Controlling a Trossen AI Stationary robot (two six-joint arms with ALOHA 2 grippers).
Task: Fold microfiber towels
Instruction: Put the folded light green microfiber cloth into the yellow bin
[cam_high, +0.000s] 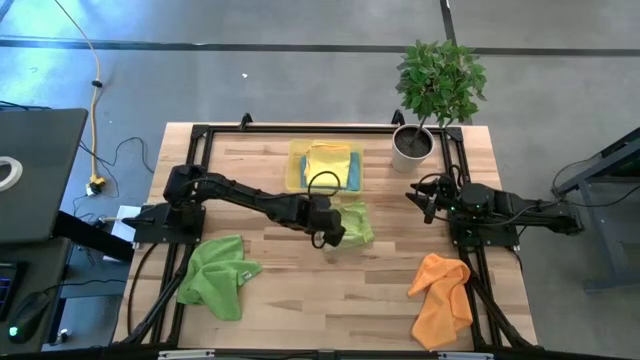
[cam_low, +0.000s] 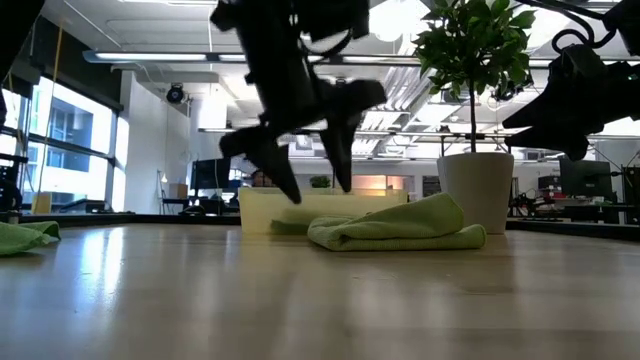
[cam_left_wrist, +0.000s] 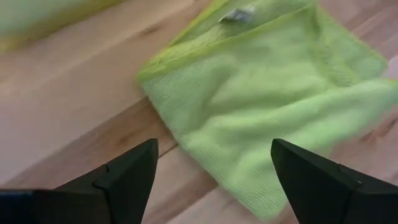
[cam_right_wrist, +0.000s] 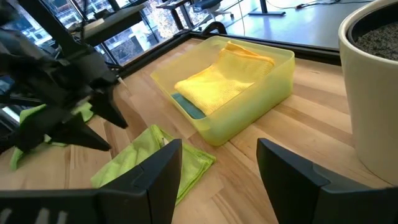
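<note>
The left gripper (cam_high: 330, 243) hangs with fingers spread wide and empty, just above the folded green towel (cam_high: 354, 222) at the table's (cam_high: 300, 300) middle, beside the yellow tray (cam_high: 294, 170). The right gripper (cam_high: 420, 200) waits open near the plant pot (cam_high: 411, 148).
</note>
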